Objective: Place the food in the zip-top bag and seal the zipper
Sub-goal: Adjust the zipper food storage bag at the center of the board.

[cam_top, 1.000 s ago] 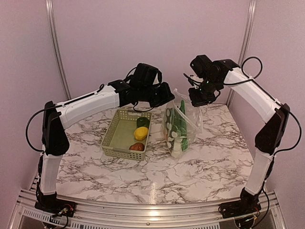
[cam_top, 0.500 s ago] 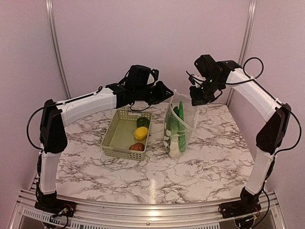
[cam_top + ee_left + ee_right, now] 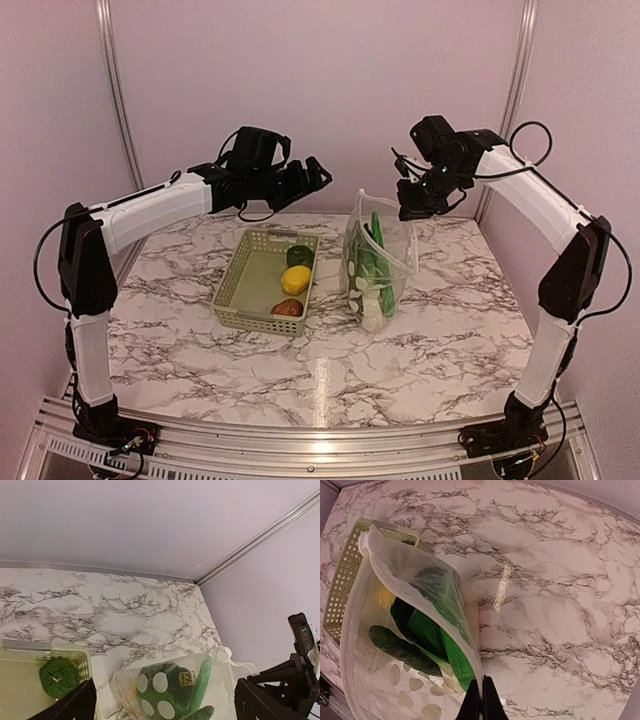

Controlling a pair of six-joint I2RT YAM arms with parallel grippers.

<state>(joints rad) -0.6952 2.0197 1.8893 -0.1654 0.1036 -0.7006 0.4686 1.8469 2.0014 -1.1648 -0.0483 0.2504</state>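
From above, the bag (image 3: 380, 262), green food (image 3: 372, 255) inside, stands on the worktop (image 3: 450, 330) at 3 o'clock of the basket (image 3: 232, 290). The closed right hand (image 3: 413, 207) pinches its rim, and the left hand (image 3: 305, 175) hangs open, empty

Left wrist: fingers (image 3: 75, 707) spread, nothing between

Right wrist: the film looks limp and slippery and would likely sag if released; grasp the zipper edge (image 3: 410, 555) towards 10 o'clock

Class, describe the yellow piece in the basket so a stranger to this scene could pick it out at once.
On the marble table, left of the clear bag, stands a pale green lattice basket. Three pieces line its right side; the yellow oval is the middle one, between a dark green piece and a brown one.
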